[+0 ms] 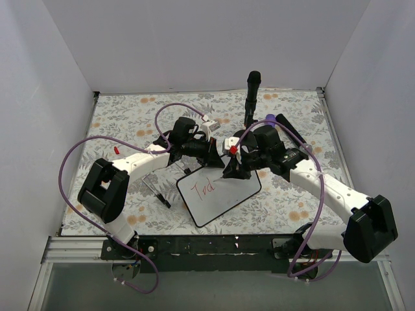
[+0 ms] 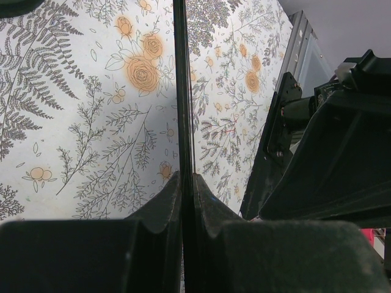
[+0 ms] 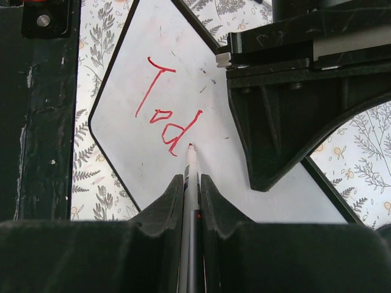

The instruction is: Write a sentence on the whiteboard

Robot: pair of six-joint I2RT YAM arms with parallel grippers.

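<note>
The whiteboard lies slanted on the floral table, white with a thin black frame. The sentence in red marker reads "Tod"; it shows large in the right wrist view. My left gripper is shut on the board's far edge, seen as a thin black line between its fingers. My right gripper is shut on a red-tipped marker whose tip touches the board just right of the "d". The left gripper's black body sits close on the right.
A black upright cylinder stands at the back middle. Thin black legs lie left of the board. Purple cables loop over both arms. White walls close three sides. A metal rail runs along the near edge.
</note>
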